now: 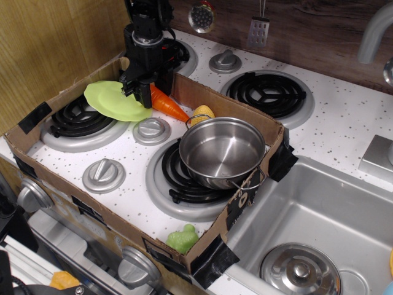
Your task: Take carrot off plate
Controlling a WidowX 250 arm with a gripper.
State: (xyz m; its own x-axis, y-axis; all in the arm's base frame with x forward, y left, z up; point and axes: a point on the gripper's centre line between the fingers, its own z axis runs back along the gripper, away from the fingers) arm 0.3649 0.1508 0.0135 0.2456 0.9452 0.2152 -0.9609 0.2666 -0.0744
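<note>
The orange carrot (171,107) lies tilted at the right edge of the lime-green plate (110,100), which rests over the front-left burner. The carrot's tip points right toward the yellow corn toy (203,112). My gripper (144,96) comes down from above on the carrot's thick stem end and hides it. The fingers stand close together around that end, shut on the carrot. The stem end still overlaps the plate's right rim.
A steel pot (222,150) sits on the front-right burner, close to the carrot's tip. A low cardboard wall (221,101) rings the stove area. A green toy (183,238) lies at the front corner. The sink (319,209) with a pot lid (299,271) is at the right.
</note>
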